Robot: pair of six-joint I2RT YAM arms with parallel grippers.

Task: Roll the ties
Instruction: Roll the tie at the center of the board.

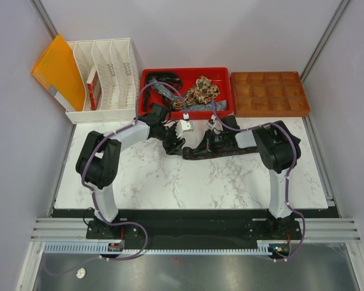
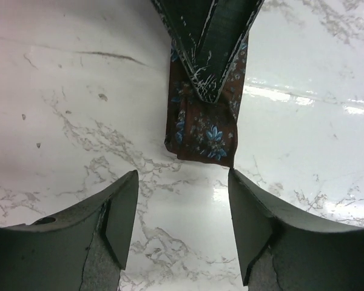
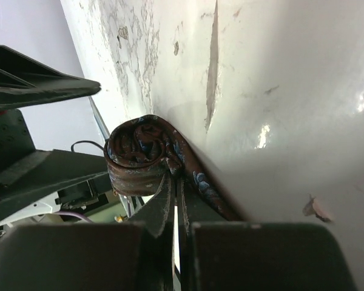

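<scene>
top external view: left gripper (image 1: 171, 144) and right gripper (image 1: 197, 150) meet at the middle of the table's (image 1: 170, 182) far edge, before the red tray (image 1: 224, 76). left wrist view: its jaws stand apart, empty, just short of the brown flowered tie (image 2: 203, 130). right wrist view: that pincer is clamped on the tie's coil, so rolling seems under way; next the left likely must steady the coil.

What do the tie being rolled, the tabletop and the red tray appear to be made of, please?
The tie looks like soft woven fabric, brown with blue flowers and a slight sheen; it coils and creases. The tabletop is glossy white marble or a marble-look laminate, with grey veins and sharp reflections; I cannot tell which. The red tray is probably moulded plastic: smooth, uniform colour.
</scene>
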